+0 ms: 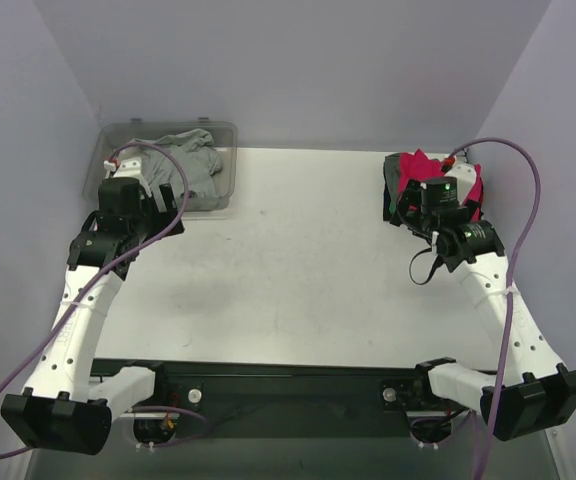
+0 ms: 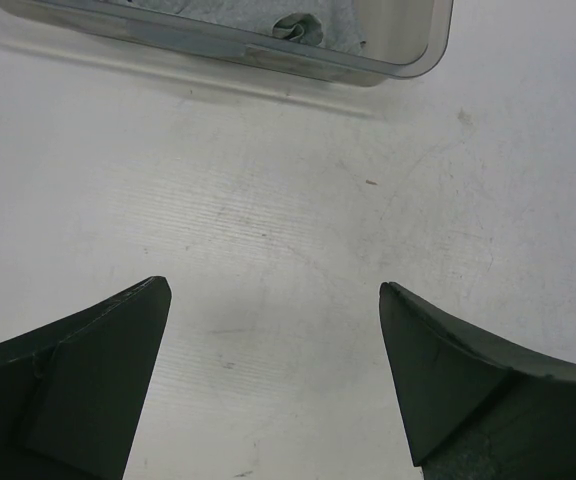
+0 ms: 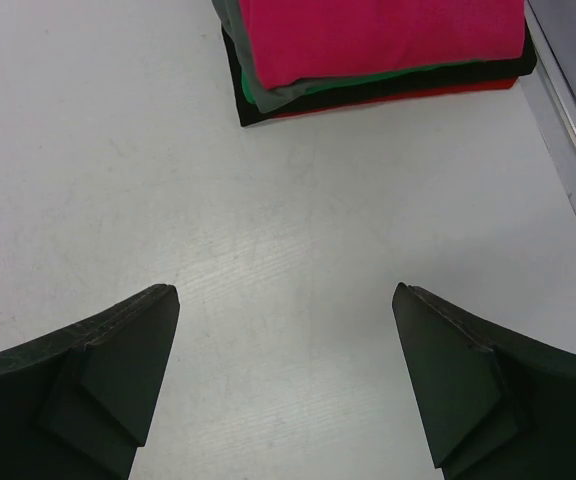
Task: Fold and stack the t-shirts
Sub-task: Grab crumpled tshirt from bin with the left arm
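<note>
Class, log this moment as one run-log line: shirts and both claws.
grey t-shirt: crumpled in clear bin | folded t-shirt stack: far right, pink-red on top | left claw: open, empty | right claw: open, empty

So I count one grey tee (image 1: 203, 165) in one clear bin (image 1: 224, 134), plus maybe five folded shirts (image 3: 378, 40) stacked.

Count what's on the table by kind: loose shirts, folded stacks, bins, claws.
Loose grey t-shirt, crumpled in the bin: 1
Stack of folded t-shirts, pink-red on top: 1
Clear bin: 1
Open claws, left claw and right claw: 2
Total: 5
</note>
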